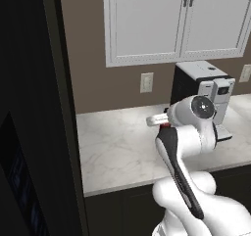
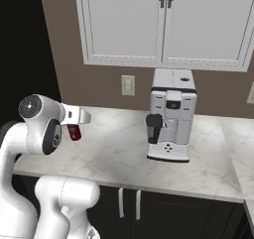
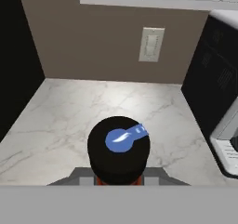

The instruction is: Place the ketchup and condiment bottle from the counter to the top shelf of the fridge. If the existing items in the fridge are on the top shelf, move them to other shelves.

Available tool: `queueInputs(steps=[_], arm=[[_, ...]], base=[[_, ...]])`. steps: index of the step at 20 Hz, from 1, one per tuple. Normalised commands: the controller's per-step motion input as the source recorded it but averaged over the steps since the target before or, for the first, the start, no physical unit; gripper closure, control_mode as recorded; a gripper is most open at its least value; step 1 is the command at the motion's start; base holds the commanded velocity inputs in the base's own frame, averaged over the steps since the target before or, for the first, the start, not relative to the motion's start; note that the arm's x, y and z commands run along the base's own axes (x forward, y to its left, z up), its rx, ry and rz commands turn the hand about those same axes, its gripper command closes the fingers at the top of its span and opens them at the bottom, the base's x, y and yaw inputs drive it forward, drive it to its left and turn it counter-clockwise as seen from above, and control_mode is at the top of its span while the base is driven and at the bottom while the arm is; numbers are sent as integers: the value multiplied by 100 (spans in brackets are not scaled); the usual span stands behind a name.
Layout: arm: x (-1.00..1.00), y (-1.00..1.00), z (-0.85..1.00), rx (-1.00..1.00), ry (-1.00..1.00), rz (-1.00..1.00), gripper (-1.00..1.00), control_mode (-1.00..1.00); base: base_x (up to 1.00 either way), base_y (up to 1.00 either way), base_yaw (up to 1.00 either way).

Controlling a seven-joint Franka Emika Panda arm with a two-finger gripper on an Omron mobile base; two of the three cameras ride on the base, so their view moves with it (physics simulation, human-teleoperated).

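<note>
Hand view: a black round cap with a blue swoosh mark, the top of a bottle [image 3: 119, 148], sits low centre, pressed close to the lens. A sliver of red-orange body shows under the cap at the bottom edge; the rest is cut off by the frame. The tool's fingers cannot be made out here.

Right base view: the bottle [image 2: 74, 132] appears as a small dark-red shape with a darker end, left of centre, hanging just below the white wrist. It looks raised off the marble tabletop [image 2: 124, 149]. The tool [image 2: 74, 129] is mostly masked by the wrist; its jaws are drawn together, clamped on the bottle.

Left base view: only a scrap of red [image 1: 165, 125] peeks out just under the wrist, centre right. The arm hides the rest.

Whether this bottle is the ketchup or the other condiment, I cannot tell.

A coffee machine [image 2: 171, 115] stands on the tabletop right of centre, partly blocked by the arm in the left base view. The dark slab at far left of the left base view [image 1: 29, 132] is too dim to read. 2 wall outlets sit above the tabletop.
</note>
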Motion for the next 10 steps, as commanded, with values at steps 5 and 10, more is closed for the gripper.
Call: queueInputs(steps=[5, 10], arm=[[-100, 0, 99, 0, 0, 0, 100, -100], [-100, -6, 58, 0, -1, 0, 100, -100]], base=[[0, 0, 0], [0, 0, 0]])
